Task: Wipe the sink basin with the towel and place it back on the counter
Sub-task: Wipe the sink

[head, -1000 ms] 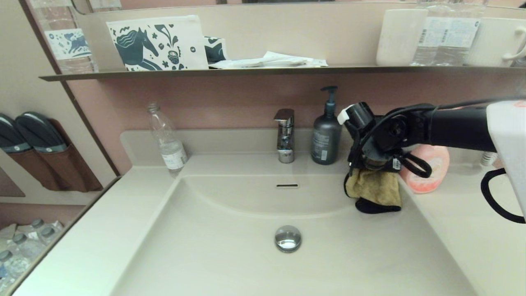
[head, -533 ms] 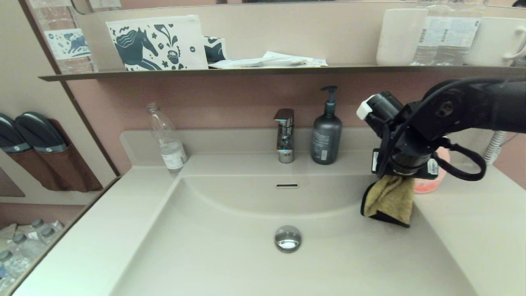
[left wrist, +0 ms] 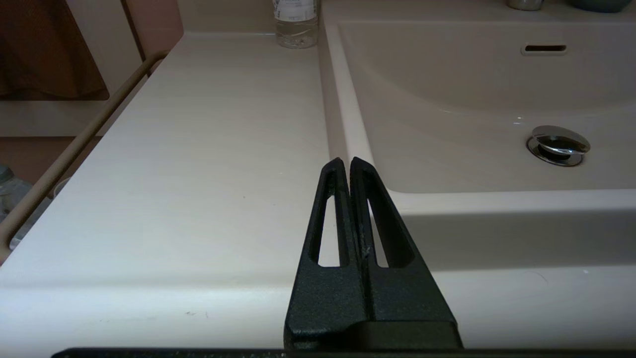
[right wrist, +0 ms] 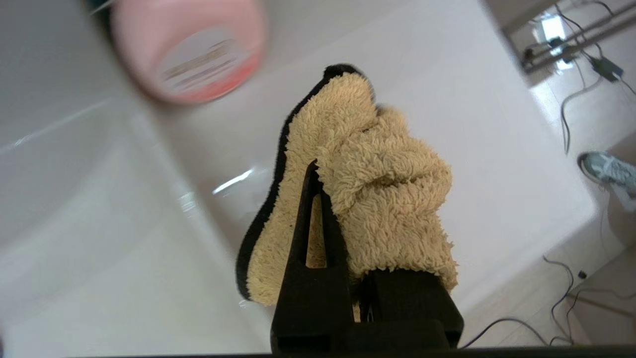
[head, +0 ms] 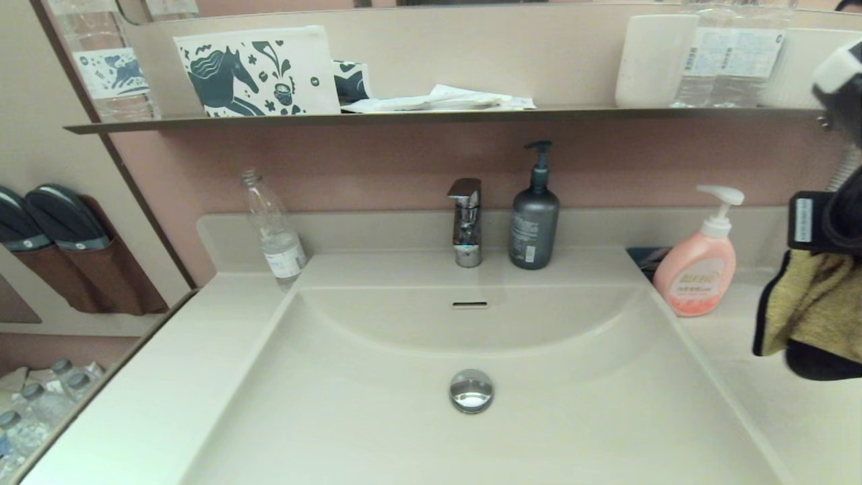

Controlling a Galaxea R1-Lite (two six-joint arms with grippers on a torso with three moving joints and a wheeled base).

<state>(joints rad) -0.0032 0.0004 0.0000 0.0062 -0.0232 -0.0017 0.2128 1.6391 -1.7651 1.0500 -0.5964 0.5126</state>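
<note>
Head view: right pincer point(head: 825, 252) grips the towel point(head: 811, 303) above the desk point(head: 741, 377) — wiping looks finished, set-down remains — left pincer point(left wrist: 346, 166) closed, parked.

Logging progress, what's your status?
Right gripper shut on towel, hanging above counter. Left gripper shut, parked by basin. Pink soap bottle nearby.

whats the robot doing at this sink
The right hand is shut on the mustard-yellow towel, which hangs bunched above the counter to the right of the sink basin, beside the pink soap bottle. The towel has not been set down yet. The left hand is shut and empty, over the counter at the basin's left edge.
</note>
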